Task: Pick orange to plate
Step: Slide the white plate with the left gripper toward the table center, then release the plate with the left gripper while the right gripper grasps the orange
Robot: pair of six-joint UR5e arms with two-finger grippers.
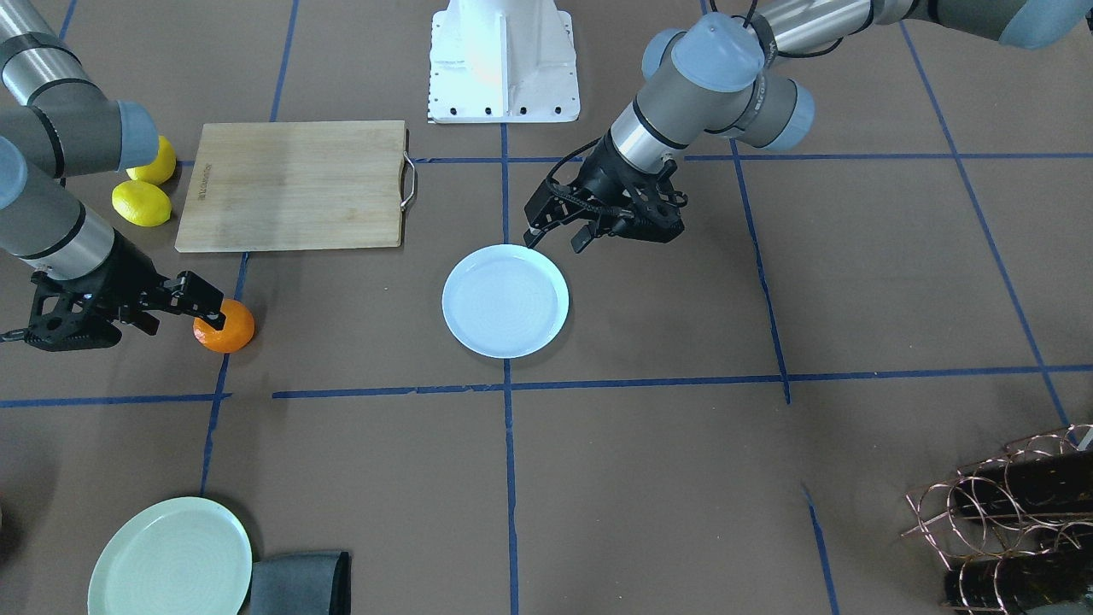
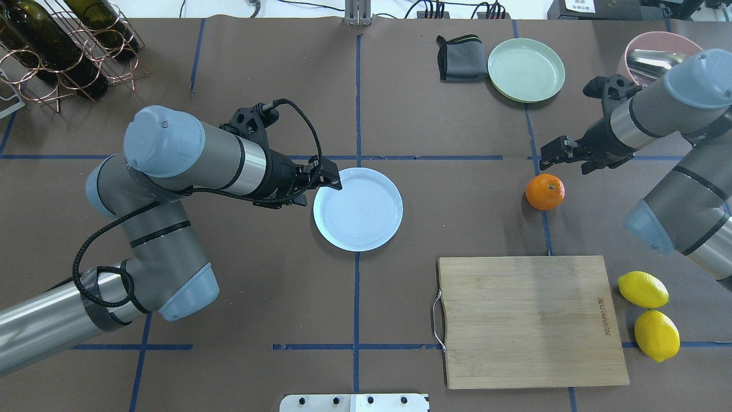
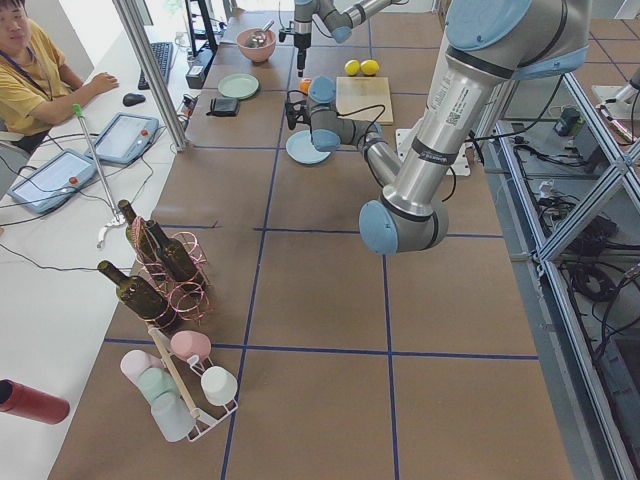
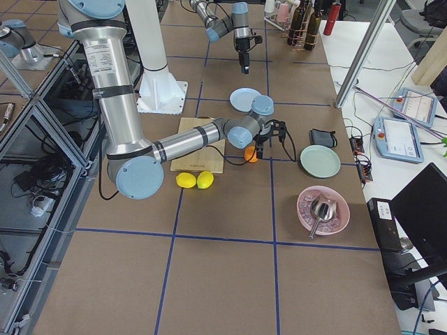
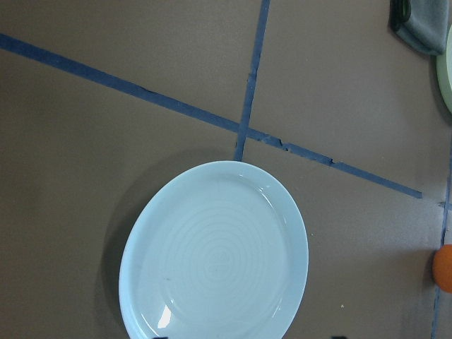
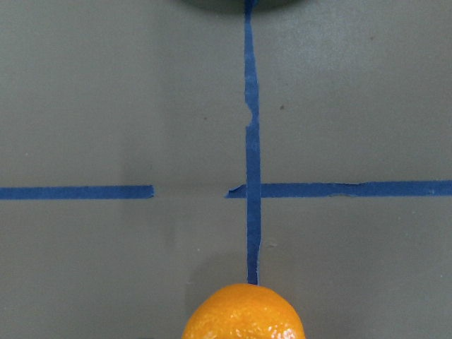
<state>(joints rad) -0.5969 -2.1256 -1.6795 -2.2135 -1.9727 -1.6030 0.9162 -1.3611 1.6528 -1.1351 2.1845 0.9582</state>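
The orange [image 2: 544,191] lies on the brown table on a blue tape line, toward my right side; it also shows as the orange [image 1: 224,327] and fills the bottom edge as the orange [image 6: 244,314]. My right gripper [image 2: 569,157] hovers open just over and beyond it, one fingertip [image 1: 212,314] overlapping the fruit's top in the front-facing view. The white plate [image 2: 358,209] sits at the table's middle, with nothing on it. My left gripper [image 2: 323,186] hangs open above the plate's left rim; the plate [image 5: 215,254] shows in the lower middle of the left wrist view.
A wooden cutting board [image 2: 532,320] lies near my right side with two lemons [image 2: 643,289] beside it. A pale green plate [image 2: 526,70], a grey cloth [image 2: 460,58] and a pink bowl [image 2: 652,54] sit far right. A bottle rack [image 2: 57,46] stands far left.
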